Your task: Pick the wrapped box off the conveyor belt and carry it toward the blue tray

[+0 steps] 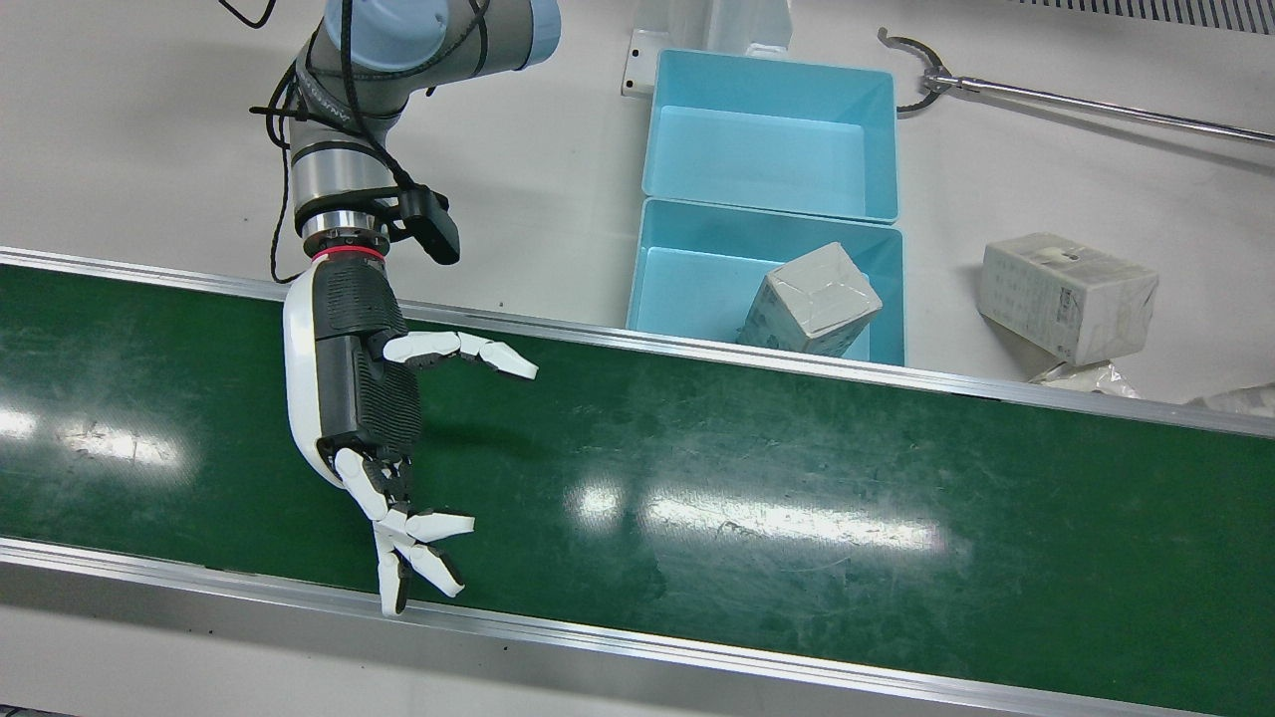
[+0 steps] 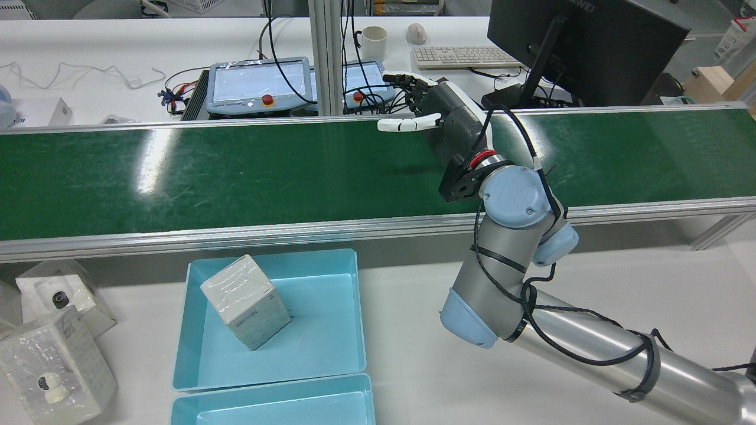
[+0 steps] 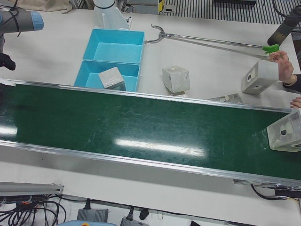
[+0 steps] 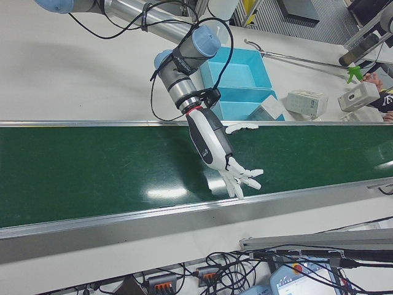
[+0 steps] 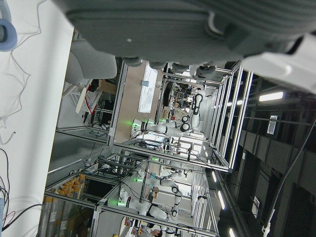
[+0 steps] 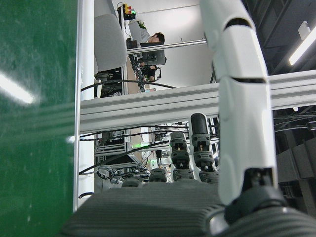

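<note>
Firstly, at the left of the front view: right hand (image 1: 359, 398), hovering low over the green conveyor belt (image 1: 797, 468). Palm turned sideways, fingers (image 1: 418, 543) spread apart and closed on nothing, the tips reaching over the near rail of the belt.

Further right, beyond the far rail, on the white table (image 1: 149, 129): blue tray (image 1: 687, 289), set just beside the belt, with a second blue tray (image 1: 767, 149) touching it behind. Inside the nearer tray, a tilted box (image 1: 812, 299) in clear wrap, leaning at the corner next to the belt. Right of the trays, apart from them, a loose box (image 1: 1068, 296) lying on the table, and behind it a long reaching tool (image 1: 1096, 105).

At the very right end of the belt, seen only in the left-front view: wrapped box (image 3: 285, 130), resting on the green surface, partly cut by the edge of the picture and well apart from the right hand. Above it, off the belt, a held box (image 3: 257, 77) next to a person's hand (image 3: 283, 66).

Left hand (image 5: 173, 24) seen only from its own camera, as a grey palm; cannot tell how its fingers stand.
</note>
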You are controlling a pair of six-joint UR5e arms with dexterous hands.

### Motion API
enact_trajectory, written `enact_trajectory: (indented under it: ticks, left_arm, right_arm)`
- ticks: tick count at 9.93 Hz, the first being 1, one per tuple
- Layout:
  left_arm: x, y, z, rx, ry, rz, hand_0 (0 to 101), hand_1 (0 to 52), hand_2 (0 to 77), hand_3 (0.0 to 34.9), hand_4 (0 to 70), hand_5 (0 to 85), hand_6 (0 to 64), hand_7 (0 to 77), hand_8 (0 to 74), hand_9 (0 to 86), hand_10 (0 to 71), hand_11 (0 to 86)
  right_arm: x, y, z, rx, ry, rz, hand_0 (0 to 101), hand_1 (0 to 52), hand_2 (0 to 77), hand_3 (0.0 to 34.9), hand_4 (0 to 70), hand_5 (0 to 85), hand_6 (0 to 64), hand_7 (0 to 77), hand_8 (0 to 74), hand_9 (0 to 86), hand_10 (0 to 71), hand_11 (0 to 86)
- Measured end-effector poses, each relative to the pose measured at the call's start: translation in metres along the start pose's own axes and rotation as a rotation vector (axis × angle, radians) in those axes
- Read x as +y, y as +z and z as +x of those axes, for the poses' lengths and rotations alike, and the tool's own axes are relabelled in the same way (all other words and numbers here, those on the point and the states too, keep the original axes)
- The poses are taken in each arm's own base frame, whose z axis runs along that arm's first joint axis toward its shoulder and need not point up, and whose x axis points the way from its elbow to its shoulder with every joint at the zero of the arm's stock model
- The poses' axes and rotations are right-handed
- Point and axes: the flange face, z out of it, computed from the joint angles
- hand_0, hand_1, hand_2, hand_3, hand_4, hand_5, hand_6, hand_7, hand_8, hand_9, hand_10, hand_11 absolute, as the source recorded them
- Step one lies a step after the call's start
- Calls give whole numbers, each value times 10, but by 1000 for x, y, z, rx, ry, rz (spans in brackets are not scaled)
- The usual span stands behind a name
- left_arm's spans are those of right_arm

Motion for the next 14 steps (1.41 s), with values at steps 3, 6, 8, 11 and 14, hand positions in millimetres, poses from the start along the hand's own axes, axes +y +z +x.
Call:
enact_trajectory:
  ticks: [3,6,8,11,14]
  left_arm:
    - [0,0,0,0,0,0,0,0,11,0,0,11,5,0,5,0,5,5]
    - [0,0,0,0,0,0,0,0,5,0,0,11,5,0,5,0,5,5]
    - [0,0,0,0,0,0,0,0,5,0,0,11,5,0,5,0,5,5]
    - [0,0,0,0,0,0,0,0,11,0,0,11,5,0,5,0,5,5]
    - [0,0,0,0,0,0,0,0,5,0,0,11,5,0,5,5,5,5]
  right_arm:
    - [3,0,13,16,21,-28,505,191,158,0,169,262,76,82,5,33,0,11]
    - [18,-3,40,52,46,-48,505,191,153,7,147,245,65,82,5,22,0,5]
    - [19,-6,50,65,50,-48,505,191,153,7,147,245,65,82,5,22,0,5]
    - [16,-9,55,72,48,-41,504,180,153,7,153,262,71,93,0,38,0,5]
    - [13,-9,49,66,41,-32,515,207,207,2,175,289,87,104,16,27,0,11]
